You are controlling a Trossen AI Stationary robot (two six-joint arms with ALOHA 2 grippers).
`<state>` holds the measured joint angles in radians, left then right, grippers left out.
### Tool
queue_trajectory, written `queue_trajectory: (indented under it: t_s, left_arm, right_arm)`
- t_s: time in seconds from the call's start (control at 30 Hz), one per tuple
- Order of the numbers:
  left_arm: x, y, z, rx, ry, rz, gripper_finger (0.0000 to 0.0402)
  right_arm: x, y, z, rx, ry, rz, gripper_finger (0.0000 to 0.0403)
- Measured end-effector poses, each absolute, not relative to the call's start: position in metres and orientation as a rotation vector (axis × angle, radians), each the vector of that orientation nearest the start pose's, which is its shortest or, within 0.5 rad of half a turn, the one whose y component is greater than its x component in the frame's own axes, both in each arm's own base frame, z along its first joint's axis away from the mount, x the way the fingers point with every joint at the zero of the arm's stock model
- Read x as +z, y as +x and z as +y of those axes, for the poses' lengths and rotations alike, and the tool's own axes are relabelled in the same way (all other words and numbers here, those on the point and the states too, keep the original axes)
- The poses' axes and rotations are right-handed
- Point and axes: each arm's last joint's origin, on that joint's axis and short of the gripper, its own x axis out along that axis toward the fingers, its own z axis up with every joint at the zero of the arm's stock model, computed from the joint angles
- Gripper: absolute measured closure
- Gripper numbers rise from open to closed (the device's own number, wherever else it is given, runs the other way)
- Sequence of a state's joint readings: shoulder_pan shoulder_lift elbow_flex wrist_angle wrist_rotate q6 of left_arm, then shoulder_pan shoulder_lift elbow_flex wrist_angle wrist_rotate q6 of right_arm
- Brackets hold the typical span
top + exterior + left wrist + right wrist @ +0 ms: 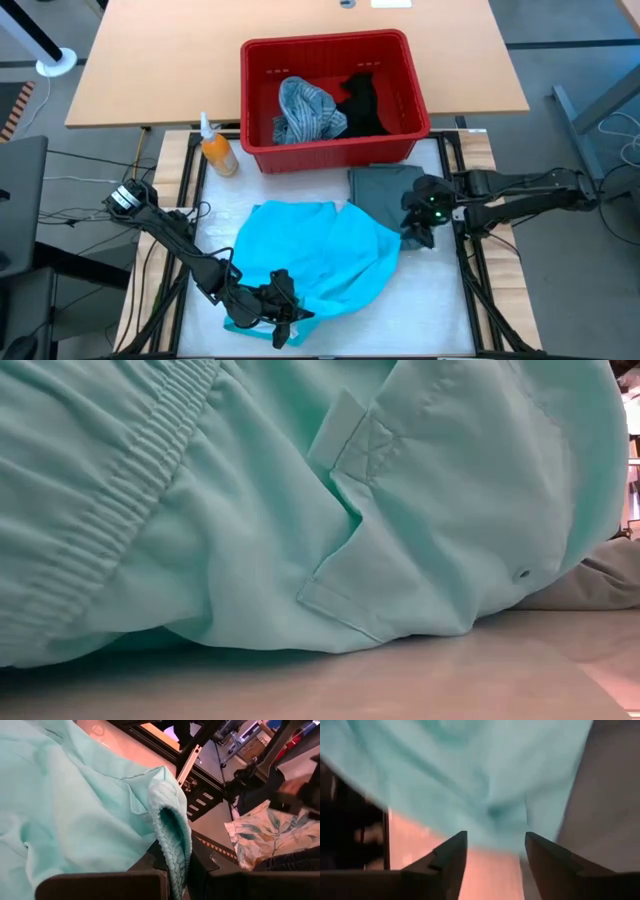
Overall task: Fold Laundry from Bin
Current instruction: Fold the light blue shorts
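Note:
The bright turquoise garment lies spread and rumpled on the white table surface; in the low view it fills the picture, showing its elastic waistband and a pocket. My left gripper is at its near left edge, shut on the cloth. My right gripper is open at the garment's right edge, over the grey-green garment; its fingers stand short of the turquoise cloth. The red bin stands at the far side and holds the blue-grey striped shirt and the black garment. My left gripper pinches the turquoise garment's ribbed elastic waistband between its two fingers, at a folded-over edge. The fingers come in from the table's near left side. The rest of the garment lies slack on the table beyond the fingers.
An orange spray bottle stands left of the bin. The grey-green garment also shows at the low view's right edge. Black frame rails run along both sides of the white surface. A wooden table lies behind the bin.

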<state>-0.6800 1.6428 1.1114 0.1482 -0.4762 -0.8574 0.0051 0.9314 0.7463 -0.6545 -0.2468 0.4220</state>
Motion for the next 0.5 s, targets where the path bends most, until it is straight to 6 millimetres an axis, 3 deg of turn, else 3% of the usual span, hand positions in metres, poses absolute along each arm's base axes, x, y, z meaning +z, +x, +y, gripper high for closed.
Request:
queue_trajectory:
  t_s: [0.13, 0.23, 0.37, 0.5]
  left_arm:
    - [0.258, 0.296, -0.220, -0.041, -0.633, 0.377, 0.0390]
    - [0.256, 0.297, -0.220, -0.041, -0.636, 0.384, 0.0390]
    - [0.255, 0.297, -0.220, -0.031, -0.632, 0.382, 0.0390]
    - [0.256, 0.297, -0.220, -0.027, -0.635, 0.373, 0.0390]
  right_arm:
    - [0.235, 0.199, 0.010, 0.044, 0.504, 0.889, 0.0159]
    - [0.216, 0.204, 0.013, 0.031, 0.503, 0.945, 0.0159]
    - [0.185, 0.200, 0.018, -0.005, 0.435, 1.033, 0.0159]
    - [0.171, 0.200, 0.021, 0.023, 0.391, 0.943, 0.0159]
